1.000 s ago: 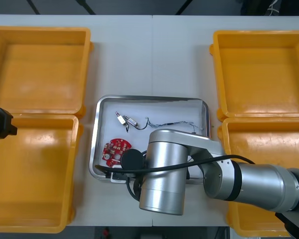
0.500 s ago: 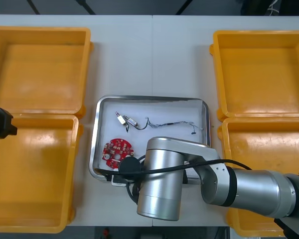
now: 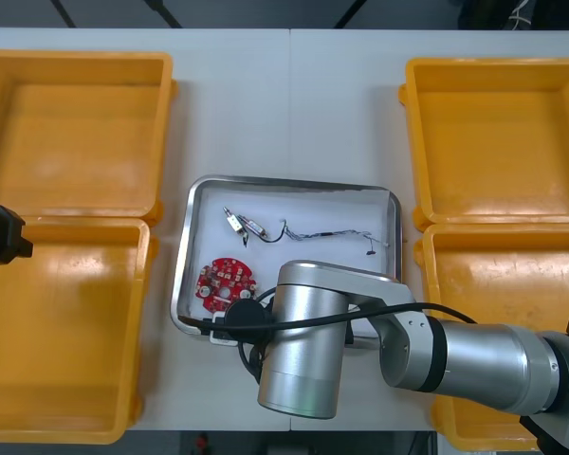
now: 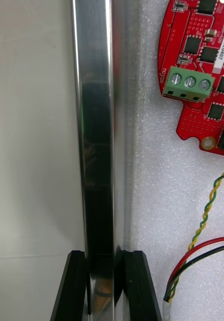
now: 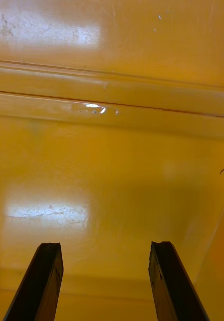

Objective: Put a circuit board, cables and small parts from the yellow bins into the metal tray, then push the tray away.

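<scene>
The metal tray, white inside, lies between the yellow bins. In it are a round red circuit board, thin cables and small metal parts. My right gripper is shut on the tray's near rim, one black finger on each side of the shiny edge. Just inside the rim the right wrist view has the circuit board and cables. The right arm covers the tray's near edge in the front view. My left gripper hangs open over the near left bin's floor.
Two yellow bins stand at the left and two at the right, all bare inside. Bare table stretches beyond the tray's far rim. The left arm stays at the left edge.
My right gripper's fingers have closed on the tray's near rim. The tray has shifted slightly away from me and a little to the right. The left arm has not moved.
</scene>
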Robot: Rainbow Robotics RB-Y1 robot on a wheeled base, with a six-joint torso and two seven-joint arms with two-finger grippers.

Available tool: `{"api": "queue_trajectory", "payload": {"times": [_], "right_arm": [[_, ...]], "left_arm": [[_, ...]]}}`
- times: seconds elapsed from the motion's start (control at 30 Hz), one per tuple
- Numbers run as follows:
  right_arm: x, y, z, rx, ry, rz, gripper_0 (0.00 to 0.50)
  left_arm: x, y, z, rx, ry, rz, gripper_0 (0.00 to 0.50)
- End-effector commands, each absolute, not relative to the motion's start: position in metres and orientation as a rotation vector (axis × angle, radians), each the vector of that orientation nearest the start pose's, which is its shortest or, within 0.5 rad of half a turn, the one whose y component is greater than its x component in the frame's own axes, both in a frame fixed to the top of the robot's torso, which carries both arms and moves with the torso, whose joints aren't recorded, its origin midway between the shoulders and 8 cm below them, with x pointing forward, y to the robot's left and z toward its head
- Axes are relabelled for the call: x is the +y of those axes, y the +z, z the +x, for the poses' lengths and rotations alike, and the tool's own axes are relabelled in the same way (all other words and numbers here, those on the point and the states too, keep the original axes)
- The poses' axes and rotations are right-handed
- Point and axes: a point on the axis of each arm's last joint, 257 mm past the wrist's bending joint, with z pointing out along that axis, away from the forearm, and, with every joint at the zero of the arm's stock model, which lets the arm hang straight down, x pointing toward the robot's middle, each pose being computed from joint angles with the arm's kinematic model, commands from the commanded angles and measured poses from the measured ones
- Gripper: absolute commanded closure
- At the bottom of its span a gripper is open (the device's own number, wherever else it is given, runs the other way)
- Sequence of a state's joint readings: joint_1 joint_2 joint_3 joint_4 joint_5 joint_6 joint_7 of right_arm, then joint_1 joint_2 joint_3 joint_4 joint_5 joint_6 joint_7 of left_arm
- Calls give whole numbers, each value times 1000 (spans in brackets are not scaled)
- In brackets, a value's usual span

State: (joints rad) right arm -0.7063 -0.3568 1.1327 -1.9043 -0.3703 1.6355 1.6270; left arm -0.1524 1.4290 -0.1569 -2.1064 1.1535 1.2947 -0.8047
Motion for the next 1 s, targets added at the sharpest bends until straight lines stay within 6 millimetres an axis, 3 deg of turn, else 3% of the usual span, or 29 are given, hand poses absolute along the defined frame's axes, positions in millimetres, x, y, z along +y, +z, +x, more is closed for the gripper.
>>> {"api": "queue_trajectory", "payload": {"times": [0.03, 0.43, 0.63, 1.0], "right_arm": [[11, -318, 345, 1958, -365, -1902, 500], [8, -271, 393, 1820, -516, -1903, 500], [11, -243, 426, 1749, -614, -1888, 500], [3, -217, 483, 1720, -753, -1847, 500]], "left_arm": [[374, -181, 387, 2691, 32, -47, 0], [374, -181, 387, 2691, 32, -47, 0], [374, -181, 387, 2691, 32, -47, 0], [374, -181, 387, 2691, 32, -47, 0]]}}
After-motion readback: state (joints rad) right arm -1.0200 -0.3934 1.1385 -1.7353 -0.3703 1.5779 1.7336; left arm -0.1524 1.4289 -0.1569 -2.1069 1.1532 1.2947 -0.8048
